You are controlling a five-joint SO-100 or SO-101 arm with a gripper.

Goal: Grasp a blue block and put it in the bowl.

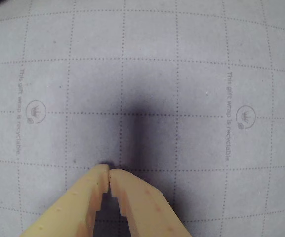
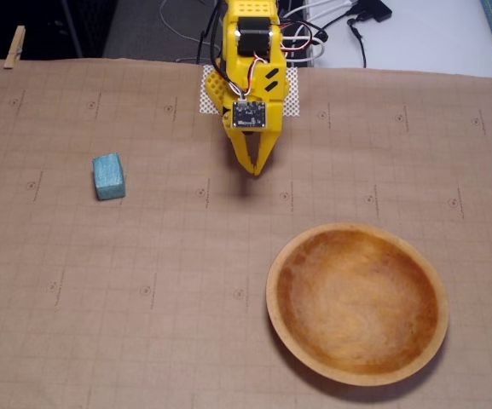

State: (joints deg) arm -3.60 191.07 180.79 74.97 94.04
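The blue block [image 2: 108, 176] lies on the paper-covered table at the left in the fixed view, well left of my gripper [image 2: 256, 170]. The wooden bowl [image 2: 356, 372] sits at the lower right, empty, below and right of the gripper. My yellow gripper [image 1: 108, 170] is shut with its fingertips touching and nothing between them, hovering just above bare paper. The wrist view shows only the fingers, their shadow and the gridded paper; block and bowl are out of that view.
Brown gridded wrapping paper [image 2: 143, 290] covers the table, clipped by clothespins [image 2: 14, 46] at the far corners. Cables [image 2: 331, 25] and the arm's base [image 2: 250, 51] stand at the far edge.
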